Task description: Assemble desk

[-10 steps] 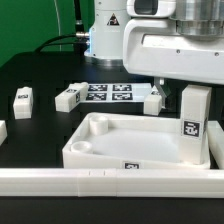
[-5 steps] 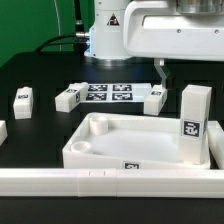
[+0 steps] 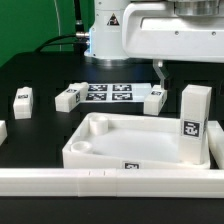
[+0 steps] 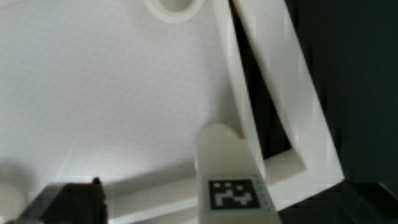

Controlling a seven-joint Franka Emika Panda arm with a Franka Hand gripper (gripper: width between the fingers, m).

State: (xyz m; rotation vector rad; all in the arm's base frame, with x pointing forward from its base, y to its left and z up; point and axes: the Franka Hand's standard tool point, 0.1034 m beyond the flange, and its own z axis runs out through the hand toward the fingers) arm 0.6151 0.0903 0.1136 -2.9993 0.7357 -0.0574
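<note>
The white desk top (image 3: 105, 150) lies as a rimmed tray in the middle of the table, with a round socket (image 3: 82, 150) showing at its near corner on the exterior view's left. One leg (image 3: 195, 120) stands upright in its corner on the exterior view's right, tag facing the camera. My gripper (image 3: 183, 72) hangs just above that leg, open and empty, with one dark finger (image 3: 160, 72) visible. In the wrist view the leg (image 4: 226, 180) stands on the tray floor (image 4: 107, 90), free of my gripper (image 4: 217, 210), whose fingers (image 4: 71, 200) stand wide of it.
Loose legs lie behind the tray: one (image 3: 22, 100), one (image 3: 67, 97), one (image 3: 153, 100), and a part of another (image 3: 2, 130) at the edge. The marker board (image 3: 108, 94) lies between them. A long white rail (image 3: 110, 182) runs along the front.
My hand has risen from around the upright leg to above it. The leg stays standing in the tray corner. Nothing else moved.
</note>
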